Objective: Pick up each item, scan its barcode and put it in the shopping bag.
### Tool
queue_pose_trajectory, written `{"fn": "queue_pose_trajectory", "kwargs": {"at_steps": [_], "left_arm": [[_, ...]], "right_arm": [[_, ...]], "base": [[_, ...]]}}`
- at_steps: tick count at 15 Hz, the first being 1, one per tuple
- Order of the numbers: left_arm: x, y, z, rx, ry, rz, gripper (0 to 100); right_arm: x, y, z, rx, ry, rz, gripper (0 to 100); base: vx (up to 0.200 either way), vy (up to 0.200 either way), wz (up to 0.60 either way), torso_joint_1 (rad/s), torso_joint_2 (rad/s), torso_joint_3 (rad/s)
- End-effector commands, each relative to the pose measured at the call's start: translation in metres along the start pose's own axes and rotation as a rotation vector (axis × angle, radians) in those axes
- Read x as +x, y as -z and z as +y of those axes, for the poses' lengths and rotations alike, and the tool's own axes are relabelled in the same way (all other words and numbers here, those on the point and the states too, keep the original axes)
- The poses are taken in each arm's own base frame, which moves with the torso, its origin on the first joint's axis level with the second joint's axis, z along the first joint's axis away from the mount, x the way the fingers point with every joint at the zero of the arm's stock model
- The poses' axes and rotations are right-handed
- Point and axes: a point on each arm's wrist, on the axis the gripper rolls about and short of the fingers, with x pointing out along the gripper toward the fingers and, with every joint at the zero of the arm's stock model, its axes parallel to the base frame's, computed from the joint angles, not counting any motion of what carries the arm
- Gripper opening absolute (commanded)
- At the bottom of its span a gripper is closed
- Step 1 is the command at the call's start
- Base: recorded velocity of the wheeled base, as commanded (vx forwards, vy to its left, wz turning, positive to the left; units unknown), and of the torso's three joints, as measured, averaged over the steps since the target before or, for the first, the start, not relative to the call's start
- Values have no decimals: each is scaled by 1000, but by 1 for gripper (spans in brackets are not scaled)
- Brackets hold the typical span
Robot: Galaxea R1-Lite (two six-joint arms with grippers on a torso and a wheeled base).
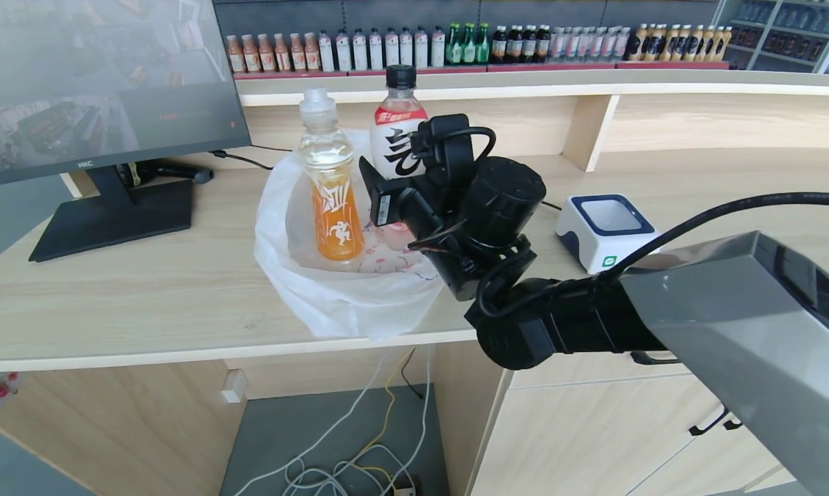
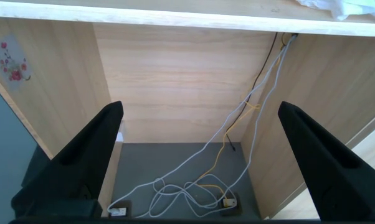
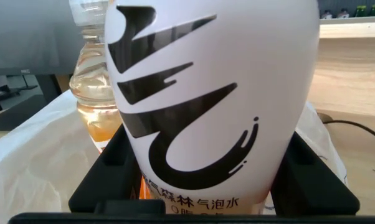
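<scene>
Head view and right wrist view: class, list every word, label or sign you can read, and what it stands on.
white bottle: one big black brush-style character, cropped; small characters beneath, cut off.
orange bottle: white stylised marks, no clear word.
monitor: tiny maker's mark on the bezel; red screen text blurred.
scanner: small green square sign, wordless.
shelf bottles: labels too small.

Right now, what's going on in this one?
The right gripper is shut on a white bottle, holding it upright inside the rim of the open bag on the counter. It stands beside an orange bottle that is already in the bag. The scanner sits on the counter to the bag's right. The left gripper hangs open below the counter edge, holding nothing.
</scene>
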Motion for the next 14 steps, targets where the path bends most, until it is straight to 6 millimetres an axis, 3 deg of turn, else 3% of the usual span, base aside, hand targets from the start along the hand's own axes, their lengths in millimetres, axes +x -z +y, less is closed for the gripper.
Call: {"fn": "queue_pose_trajectory", "kwargs": {"at_steps": [1, 5, 14], "left_arm": [[0, 0, 0, 0, -1, 0, 100], [0, 0, 0, 0, 0, 0, 100], [0, 0, 0, 0, -1, 0, 100]], "right_arm": [[7, 10, -7, -7, 17, -4, 0], [11, 26, -21, -27, 44, 17, 0], [8, 49, -20, -33, 53, 58, 0]], "base": [[0, 0, 0, 0, 0, 0], [0, 0, 0, 0, 0, 0], [0, 0, 0, 0, 0, 0]]}}
